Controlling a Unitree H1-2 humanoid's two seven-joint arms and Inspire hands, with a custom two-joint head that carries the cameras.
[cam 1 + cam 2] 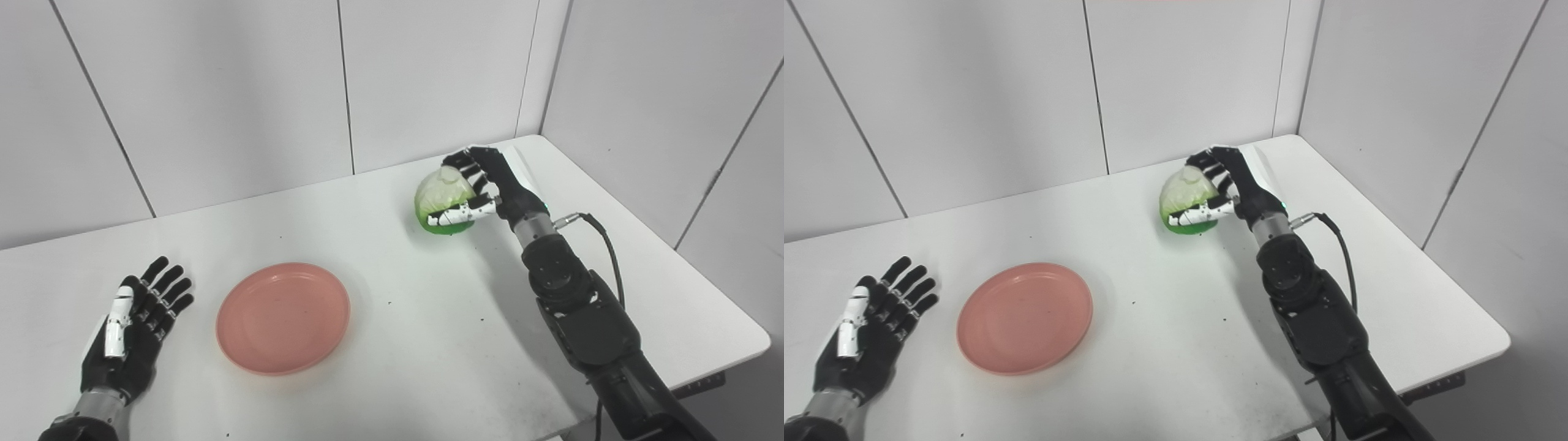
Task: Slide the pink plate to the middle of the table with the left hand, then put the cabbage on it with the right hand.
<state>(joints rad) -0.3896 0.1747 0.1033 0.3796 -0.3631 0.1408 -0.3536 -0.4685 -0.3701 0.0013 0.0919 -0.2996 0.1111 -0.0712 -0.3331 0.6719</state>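
cabbage point(444, 202): far right of the tabletop point(392, 343), wrapped by the right hand point(484, 184), fingers point(456, 215) closed around it.
pink plate point(283, 317): near mid-tabletop, empty, well apart from the cabbage.
left hand point(131, 327): open beside the plate, fingers spread, holding nothing.
step: second half, cabbage grasped.
next: likely lift, carry left over the plate, release gently.

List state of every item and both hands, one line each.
Round pink plastic plate: empty, flat on the table, left of centre, untouched.
Pale green cabbage head: gripped by the right hand at the far right of the table; whether it is lifted cannot be told.
Left hand: open, palm facing inward, fingers spread, beside the plate, apart from it.
Right hand: shut on the cabbage.
White table: bears the plate.
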